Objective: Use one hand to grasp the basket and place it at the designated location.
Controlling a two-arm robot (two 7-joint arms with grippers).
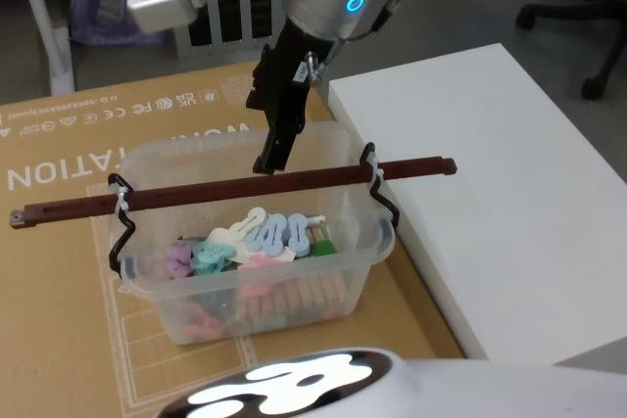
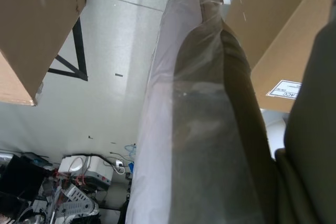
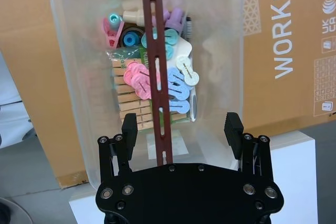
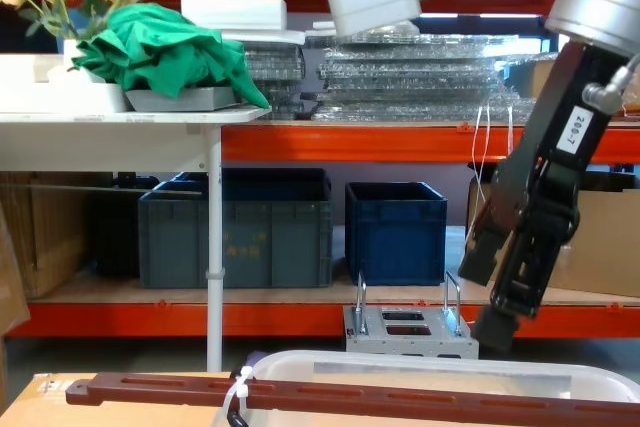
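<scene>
Right gripper (image 3: 181,129) hovering just above translucent basket (image 3: 73,66) of clothespins (image 3: 178,85), fingers spread either side of reddish-brown bar handle (image 3: 156,77)

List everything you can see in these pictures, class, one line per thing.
translucent plastic basket: one, whitish, on the brown cardboard sheet
slotted bar handle: one, reddish-brown, across the basket
clothes pegs: many, pastel and wooden, inside the basket
flat-topped table: one, white, right of the basket
plastic crates: two, dark blue, lower shelf
metal box: one, grey, beyond the basket
crumpled cloth: one, green, far table
right gripper: one, black, fingers open, above the handle
</scene>
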